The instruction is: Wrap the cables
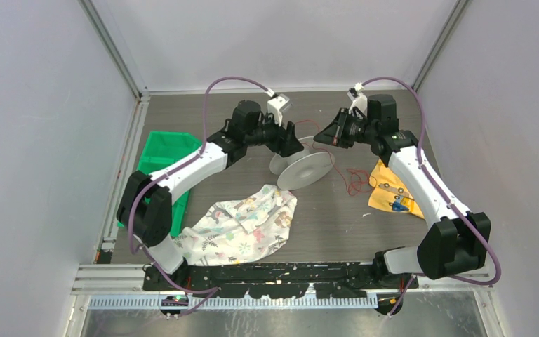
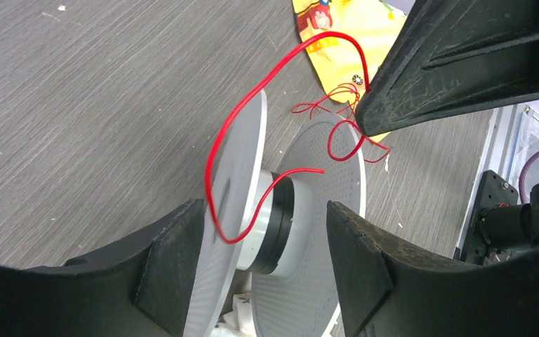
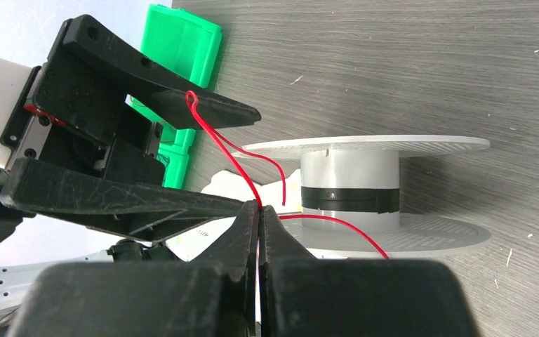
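The thin red cable (image 1: 351, 184) runs loose from a heap on the table up to my right gripper, by a white spool (image 1: 307, 172) that stands on edge. My right gripper (image 1: 331, 137) is shut on the cable (image 3: 217, 144), pinching it at its fingertips (image 3: 260, 207) just in front of the spool (image 3: 365, 144). My left gripper (image 1: 296, 146) is open, and its jaws (image 2: 265, 207) are above the spool (image 2: 323, 154), around the cable's free end. A loop of the cable (image 2: 214, 175) curves over the spool and hangs free between the left fingers (image 3: 191, 98). No cable is wound on the hub.
A green bin (image 1: 161, 151) stands at the left. A patterned cloth (image 1: 242, 225) lies near the front, close to the spool. A yellow printed pouch (image 1: 393, 189) lies at the right under the right arm. Walls close in the table on three sides.
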